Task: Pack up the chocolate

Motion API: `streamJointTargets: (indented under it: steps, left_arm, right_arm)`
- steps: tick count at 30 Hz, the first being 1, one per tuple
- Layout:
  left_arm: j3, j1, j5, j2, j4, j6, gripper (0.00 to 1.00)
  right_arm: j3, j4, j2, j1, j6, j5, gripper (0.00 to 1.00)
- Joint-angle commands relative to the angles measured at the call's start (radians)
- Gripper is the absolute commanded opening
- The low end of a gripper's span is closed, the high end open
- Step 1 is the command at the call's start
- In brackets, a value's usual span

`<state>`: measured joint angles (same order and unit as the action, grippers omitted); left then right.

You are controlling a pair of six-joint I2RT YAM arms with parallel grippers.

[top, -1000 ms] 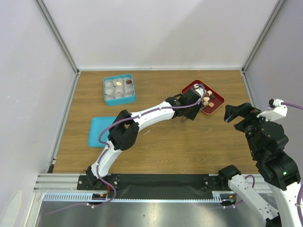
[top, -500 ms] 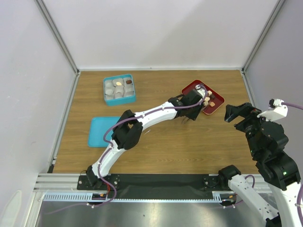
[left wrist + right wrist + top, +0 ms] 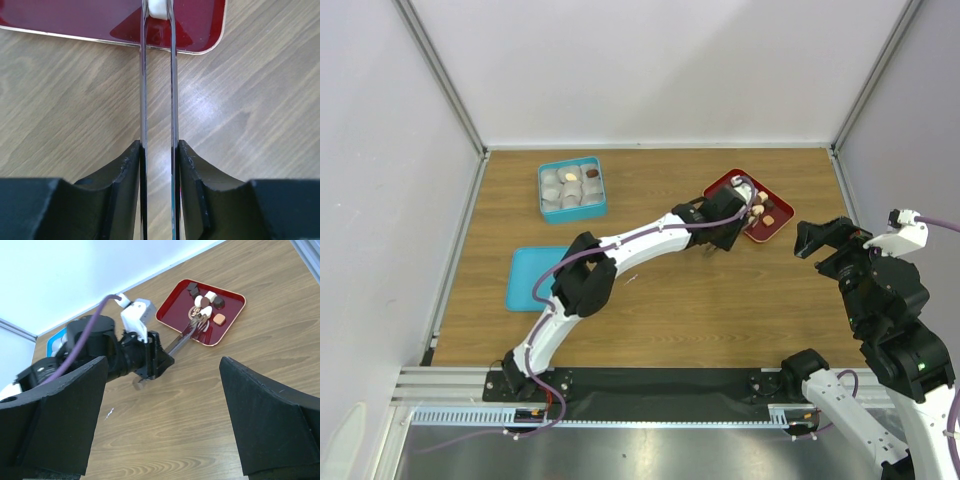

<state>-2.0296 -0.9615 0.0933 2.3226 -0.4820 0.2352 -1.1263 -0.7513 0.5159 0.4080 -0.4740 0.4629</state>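
Note:
Several pieces of chocolate (image 3: 206,302), dark, tan and cream, lie in a red tray (image 3: 780,226) at the right rear of the table. My left gripper (image 3: 159,145) is shut on long metal tongs (image 3: 143,90), whose blades reach over the tray's edge (image 3: 90,36). A cream chocolate (image 3: 158,9) sits between the blade tips, touching both. From above, the left gripper (image 3: 724,218) is just left of the tray. My right gripper (image 3: 825,240) hangs open and holds nothing, to the right of the tray. Its fingers (image 3: 55,410) frame the scene.
A teal box (image 3: 572,187) with white paper cups, some holding sweets, stands at the left rear. Its teal lid (image 3: 532,277) lies flat nearer the left front. The left arm (image 3: 620,250) stretches diagonally across the wooden table (image 3: 720,300).
The left gripper has squeezed the tongs narrower, bringing the blades in on the cream piece. The left arm's elbow shifted slightly. The right arm has not moved.

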Motion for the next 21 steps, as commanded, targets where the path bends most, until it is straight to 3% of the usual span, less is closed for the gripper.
streamJointTargets:
  steps: [1,12,21]
  left_arm:
    - [0.009,0.007,0.011,-0.147,0.025,-0.013,0.38]
    - [0.115,0.102,0.039,-0.322,0.013,-0.023,0.38]
    - [0.316,0.323,0.063,-0.514,0.036,-0.028,0.38]
  right_arm:
    - [-0.006,0.015,0.004,0.000,-0.005,0.003,0.99]
    - [0.003,0.035,0.018,0.000,-0.021,-0.023,0.99]
    - [0.016,0.055,0.030,-0.001,-0.025,-0.044,0.99]
